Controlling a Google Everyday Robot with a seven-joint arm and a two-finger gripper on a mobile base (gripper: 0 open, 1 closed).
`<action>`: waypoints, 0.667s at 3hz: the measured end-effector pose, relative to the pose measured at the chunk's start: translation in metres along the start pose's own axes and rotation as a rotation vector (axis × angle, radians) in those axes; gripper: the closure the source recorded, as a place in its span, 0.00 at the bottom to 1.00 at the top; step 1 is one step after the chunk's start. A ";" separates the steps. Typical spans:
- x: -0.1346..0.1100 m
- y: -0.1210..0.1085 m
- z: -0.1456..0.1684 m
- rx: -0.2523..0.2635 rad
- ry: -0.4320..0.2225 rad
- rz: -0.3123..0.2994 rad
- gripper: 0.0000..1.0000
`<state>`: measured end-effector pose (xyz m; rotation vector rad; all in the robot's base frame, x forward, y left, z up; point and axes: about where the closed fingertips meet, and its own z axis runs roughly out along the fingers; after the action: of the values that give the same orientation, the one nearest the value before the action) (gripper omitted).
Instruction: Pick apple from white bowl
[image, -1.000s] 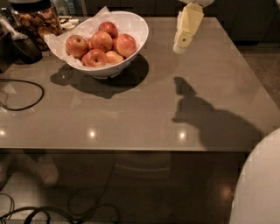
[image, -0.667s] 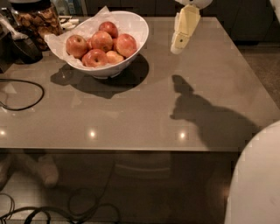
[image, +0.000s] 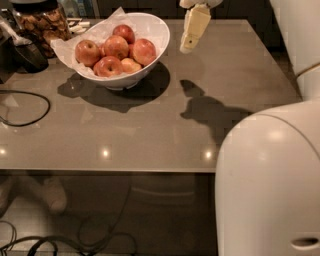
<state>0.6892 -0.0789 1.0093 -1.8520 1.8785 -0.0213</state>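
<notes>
The white bowl (image: 150, 35), lined with crinkled white paper, stands at the back left of the grey table (image: 165, 120). It holds several red-orange apples; a large one (image: 144, 51) lies at the right side of the pile, with a smaller paler one (image: 131, 65) in front of it. My gripper (image: 187, 46) hangs above the table just right of the bowl's rim, pointing down, apart from the bowl and holding nothing that I can see.
A glass jar of brown snacks (image: 42, 22) stands at the back left behind the bowl. A dark scoop-like object (image: 27, 52) and a black cable (image: 25, 107) lie at the left. My white arm body (image: 267, 180) fills the lower right. More cables lie on the floor.
My gripper has moved left, closer to the bowl's right rim. My white arm body fills more of the lower right. The apples have not moved.
</notes>
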 end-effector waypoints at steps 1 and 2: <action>-0.010 -0.012 0.007 0.007 -0.015 -0.029 0.13; -0.022 -0.021 0.013 0.013 -0.028 -0.056 0.13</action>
<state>0.7128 -0.0556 1.0123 -1.8865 1.8033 -0.0262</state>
